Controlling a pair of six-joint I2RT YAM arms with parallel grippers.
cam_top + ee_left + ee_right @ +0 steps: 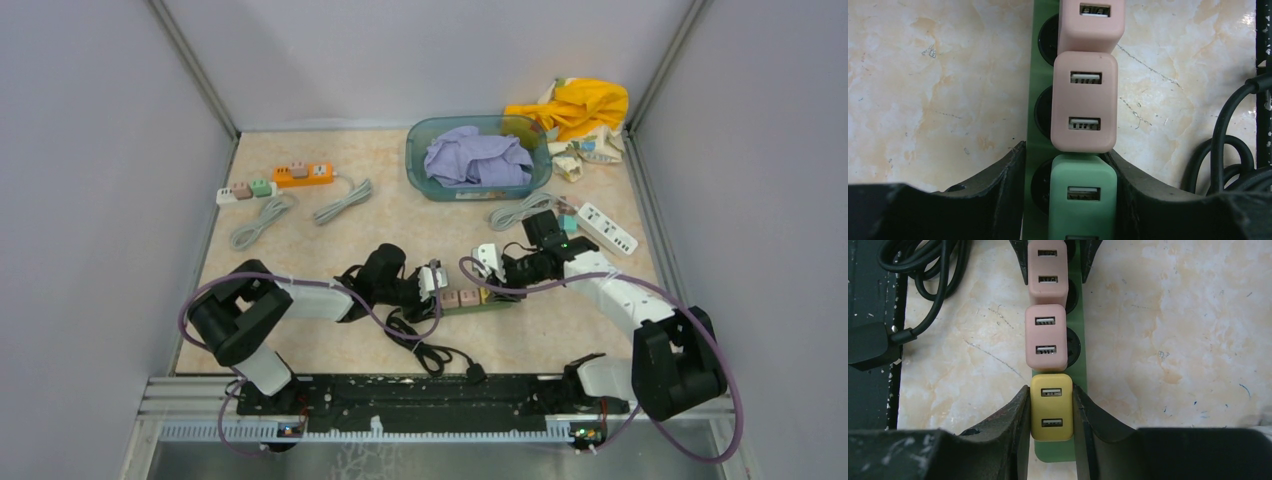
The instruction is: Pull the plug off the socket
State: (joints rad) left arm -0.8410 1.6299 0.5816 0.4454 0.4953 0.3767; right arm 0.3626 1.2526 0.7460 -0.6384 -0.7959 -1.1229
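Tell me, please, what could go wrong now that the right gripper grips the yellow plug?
The yellow plug in the right gripper sits right against a pink plug; a tilted pull might jam or drag it.
The left gripper clamps the power strip at the opposite end, around the green plug, so the yellow end could lift.

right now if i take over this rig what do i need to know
Grips: left end effector is closed across the green power strip at its green adapter end, bracing it. The right end effector is shut on the yellow plug at the opposite end.
Between them: two pink adapters, untouched.
Done: both grips set.
To do: the yellow plug looks still seated, so pull it off while the strip is held.
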